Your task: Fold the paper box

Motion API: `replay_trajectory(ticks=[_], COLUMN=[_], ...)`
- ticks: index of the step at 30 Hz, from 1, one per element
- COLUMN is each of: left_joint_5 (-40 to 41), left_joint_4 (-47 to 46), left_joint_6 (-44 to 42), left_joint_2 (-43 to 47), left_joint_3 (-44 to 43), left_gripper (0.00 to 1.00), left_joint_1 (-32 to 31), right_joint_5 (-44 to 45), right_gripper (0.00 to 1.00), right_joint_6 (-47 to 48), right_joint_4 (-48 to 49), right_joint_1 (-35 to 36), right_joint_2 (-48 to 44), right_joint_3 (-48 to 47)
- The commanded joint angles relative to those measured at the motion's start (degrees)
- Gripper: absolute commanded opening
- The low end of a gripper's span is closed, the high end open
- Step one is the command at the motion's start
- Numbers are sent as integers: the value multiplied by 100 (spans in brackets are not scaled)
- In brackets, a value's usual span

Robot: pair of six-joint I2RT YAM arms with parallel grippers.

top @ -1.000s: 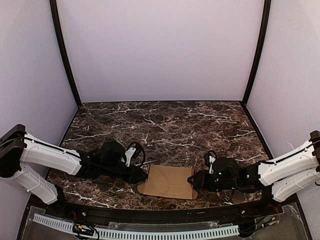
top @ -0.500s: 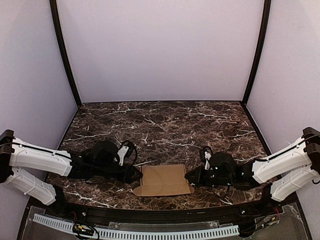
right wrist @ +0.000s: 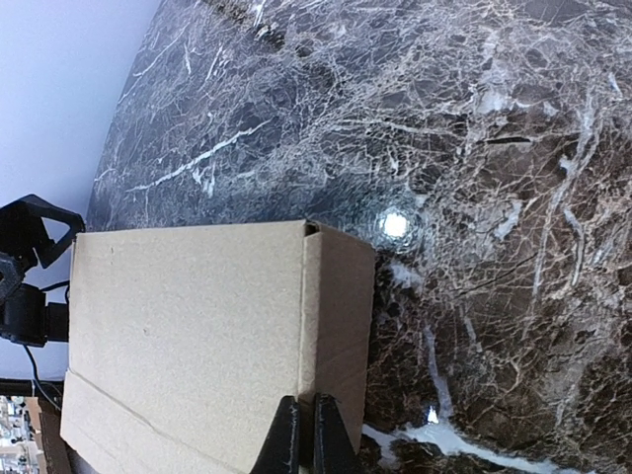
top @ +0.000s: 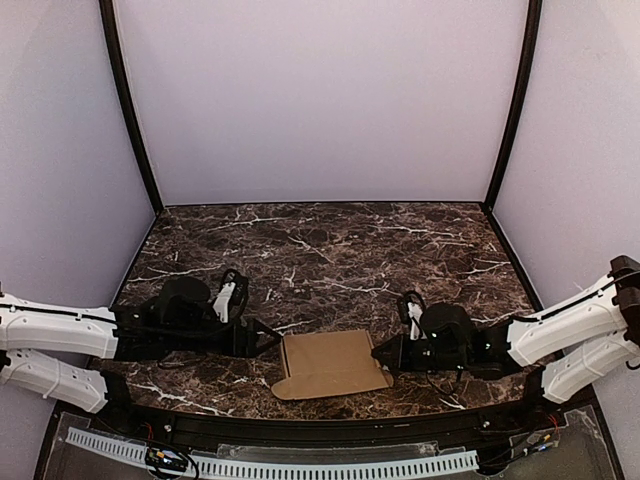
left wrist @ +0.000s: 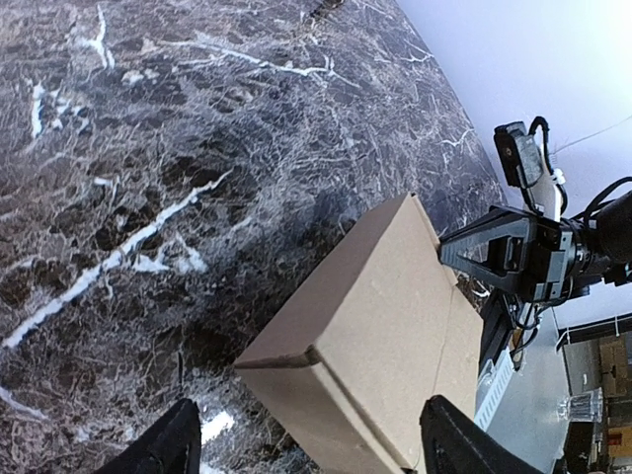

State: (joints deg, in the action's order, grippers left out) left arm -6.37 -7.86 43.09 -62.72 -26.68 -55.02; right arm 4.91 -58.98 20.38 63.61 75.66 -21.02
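Observation:
The paper box [top: 335, 362] is a flat brown cardboard piece lying near the table's front edge, its side flaps folded over. It shows in the left wrist view [left wrist: 395, 316] and the right wrist view [right wrist: 188, 316]. My left gripper [top: 271, 340] is just left of the box and open. In its own view [left wrist: 311, 449] the fingers straddle the box's near corner without touching it. My right gripper [top: 385, 353] is at the box's right edge. In its own view [right wrist: 302, 439] the fingers are shut, pinching the folded ridge.
The dark marble table [top: 330, 250] is closed in by lilac walls at the back and both sides, with black posts [top: 130, 110] in the corners. A white slotted cable track [top: 270, 465] runs below the near edge.
My left gripper has opened and drawn back to the left, off the box. My right gripper has shut on the box's right edge. The box has shifted slightly.

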Motion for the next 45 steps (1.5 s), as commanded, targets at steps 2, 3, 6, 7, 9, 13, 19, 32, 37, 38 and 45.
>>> replay_trajectory(ticks=[2,3,6,7,9,13,19,32,37,38,45], left_joint_5=[-470,-501,-751,-813,-1040,-1292,-1511,-1700,-1757,-1761,-1637], left_joint_4=[-658,-911,-1346,-1540,-2019,-2847,-3626,-5435,-5754,-5723,-4546], left_joint_6=[1122,1364,1712,1841,2073,2438,2773,3568,3683,3669,3211], left_joint_2=[79,95,57,-28,-203,-554,-1114,-2396,-2619,-2589,-2034], left_joint_3=[651,736,987,1001,1090,1215,1219,1393,1472,1490,1456], left_gripper=[80,80,82,82,86,88,88,81,79,78,78], left_joint_1=[46,56,54,60,62,55,54,58,55,54,55], right_joint_5=[122,122,127,131,124,96,61,29,32,36,54], right_gripper=[0,0,0,0,0,0,0,0,0,0,0], right_joint_6=[174,177,171,168,173,194,212,281,273,281,332], right_joint_4=[7,38,163,207,256,389,541,649,642,622,431], right_joint_1=[-46,-44,-50,-51,-47,-55,-51,-50,-52,-50,-54], right_joint_2=[-45,-36,-2,11,56,155,248,307,293,280,206], right_joint_3=[95,109,155,159,144,125,107,71,105,106,115])
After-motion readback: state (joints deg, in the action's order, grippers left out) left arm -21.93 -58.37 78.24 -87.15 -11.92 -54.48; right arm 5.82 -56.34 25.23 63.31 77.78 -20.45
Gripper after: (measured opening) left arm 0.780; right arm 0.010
